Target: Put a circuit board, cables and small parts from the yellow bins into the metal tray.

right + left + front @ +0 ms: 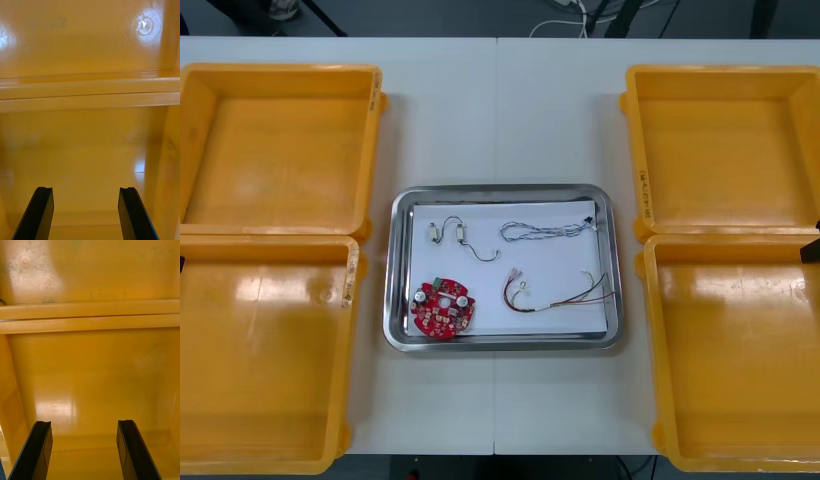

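Table: light, flat rectangular table.
Left side: two yellow rectangular plastic bins, the far left bin and the near left bin, rims touching.
Right side: the far right bin and the near right bin, the same kind, rims touching.
Centre: shiny rectangular metal tray, between the two pairs and apart from both.

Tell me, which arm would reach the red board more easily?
Left, probably: the red circuit board lies in the metal tray's left near corner, nearer the left bins where the open left pincer hangs.
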